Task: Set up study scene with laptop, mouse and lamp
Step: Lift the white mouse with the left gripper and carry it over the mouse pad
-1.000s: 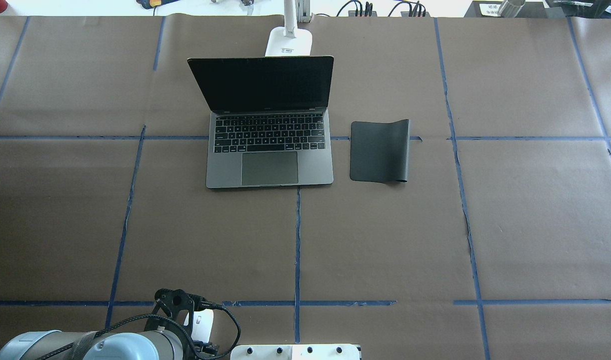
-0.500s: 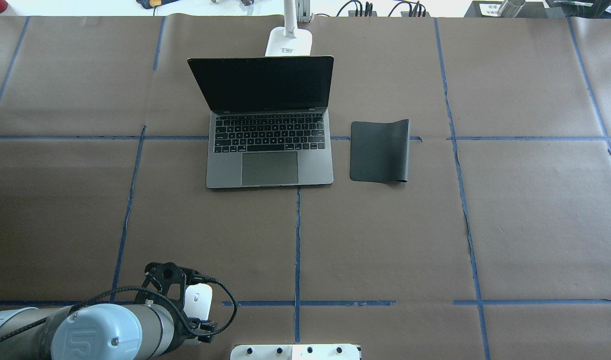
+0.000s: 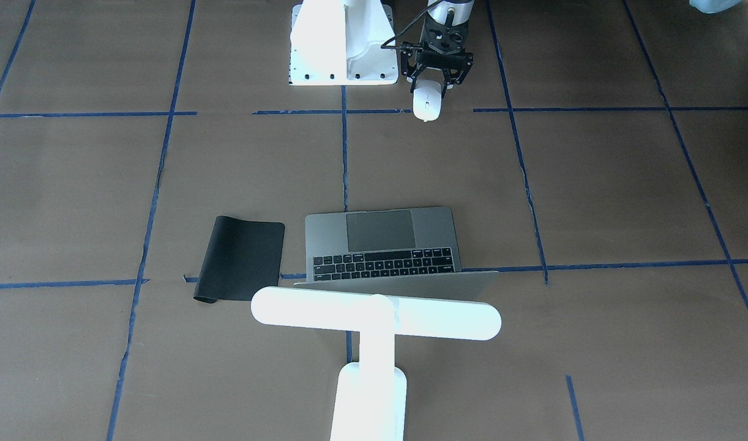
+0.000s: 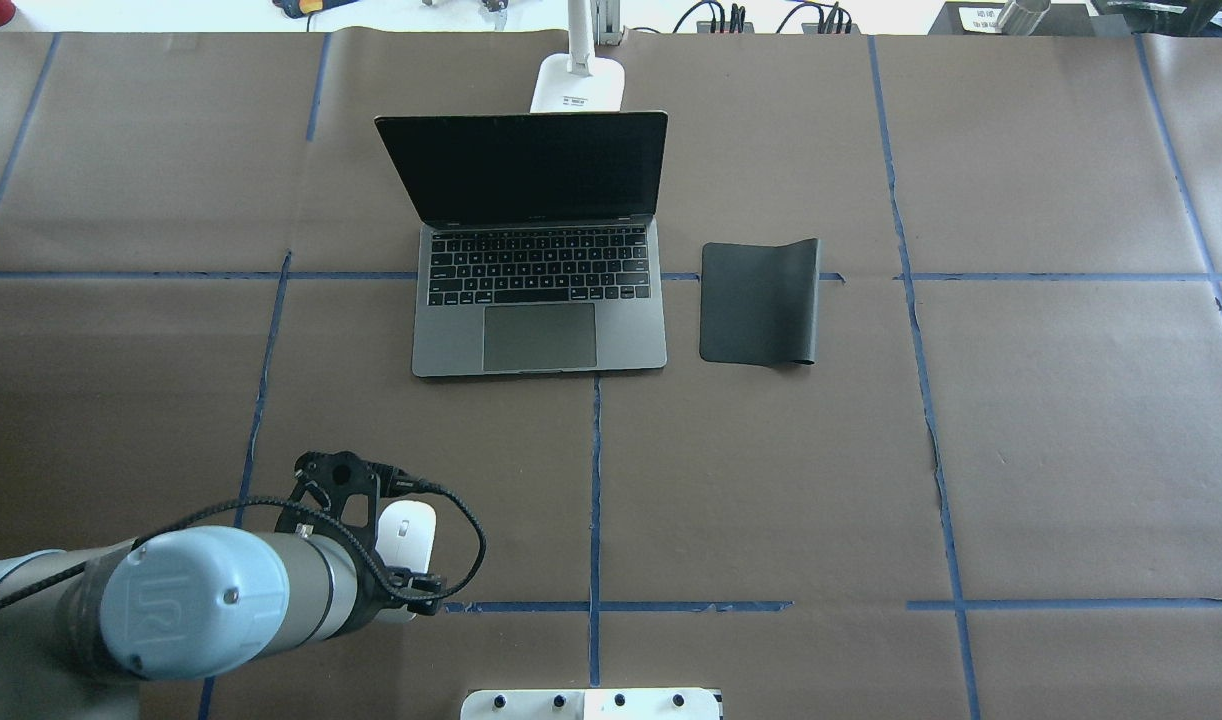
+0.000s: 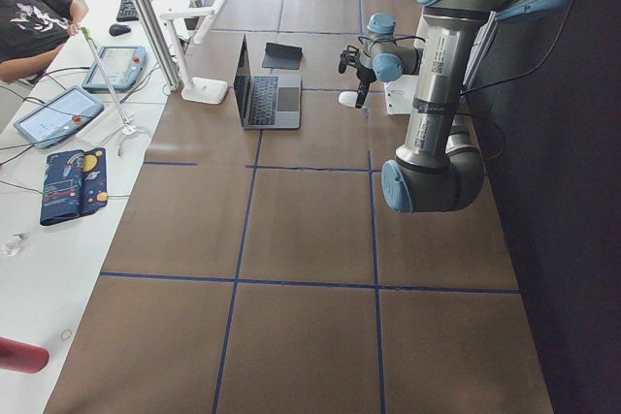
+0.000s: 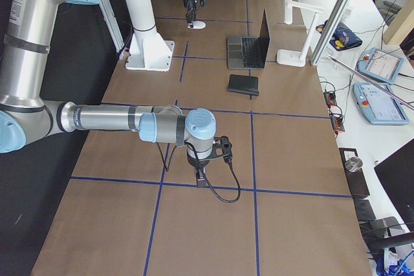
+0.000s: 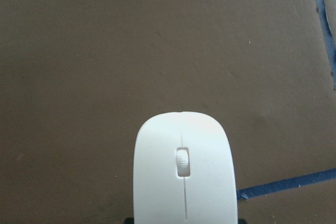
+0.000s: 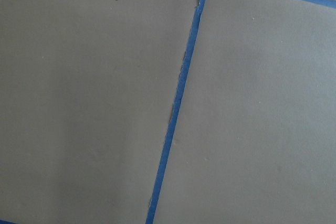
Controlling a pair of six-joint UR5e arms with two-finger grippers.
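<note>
A table covered in brown paper and divided by blue tape lines fills every view, with cables and desks at its far edge. The left end effector is seen clamped on the rear of the small flat white oval mouse, whose nose with its scroll wheel points forward in the left wrist view. Over the last second the mouse has been carried from the near edge, beside the white boxy pedestal, across the near tape line towards the middle of the table; it is clear of the paper. The placing of the mouse is therefore judged to be under way, with most of the travel left. Well ahead and to the right lies the black rectangular soft mat, its right edge curled up, just beside the slim space-grey metal laptop, which stands open with a dark screen. Behind the laptop stands the bright white T-shaped lamp. The right end effector is shown only in the right side view, empty; whether it is open or closed cannot be told. A small label is carried on the lamp's base, but its writing is too small to be read; a moulded mark on the grey-blue joint cap and the key legends are likewise illegible.
</note>
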